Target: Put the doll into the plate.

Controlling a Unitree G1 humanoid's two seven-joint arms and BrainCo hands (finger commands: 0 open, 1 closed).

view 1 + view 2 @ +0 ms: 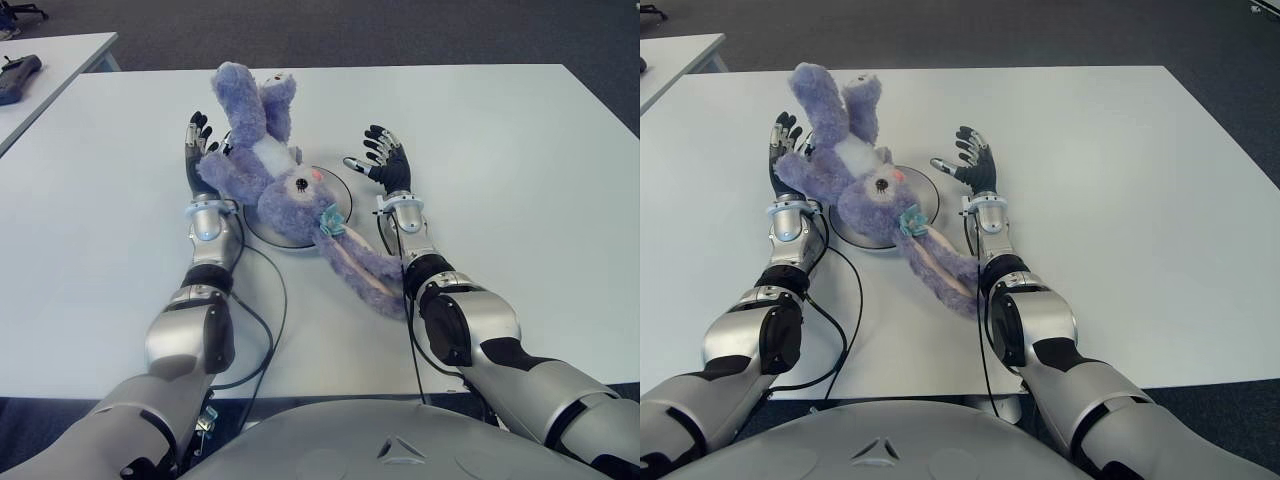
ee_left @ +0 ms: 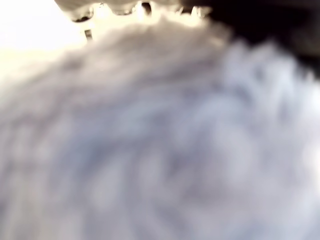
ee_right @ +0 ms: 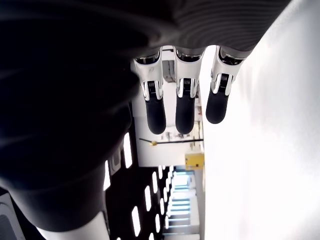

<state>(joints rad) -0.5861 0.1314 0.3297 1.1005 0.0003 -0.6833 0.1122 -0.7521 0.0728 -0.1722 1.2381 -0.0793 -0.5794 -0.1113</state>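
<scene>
A purple plush bunny doll (image 1: 280, 185) lies on its back across the grey round plate (image 1: 338, 197) in the middle of the white table (image 1: 500, 150). Its head rests over the plate, its legs point away from me, and its long ears (image 1: 362, 272) trail off the plate toward my right forearm. My left hand (image 1: 197, 150) is open at the doll's left side, fingers straight, against its arm; fur (image 2: 160, 140) fills the left wrist view. My right hand (image 1: 385, 165) is open just right of the plate, its fingers (image 3: 184, 107) extended and holding nothing.
A black cable (image 1: 272, 300) loops on the table beside my left forearm. A second table at the far left carries a dark device (image 1: 18, 78). Bare table surface stretches to the right of my right hand and beyond the doll.
</scene>
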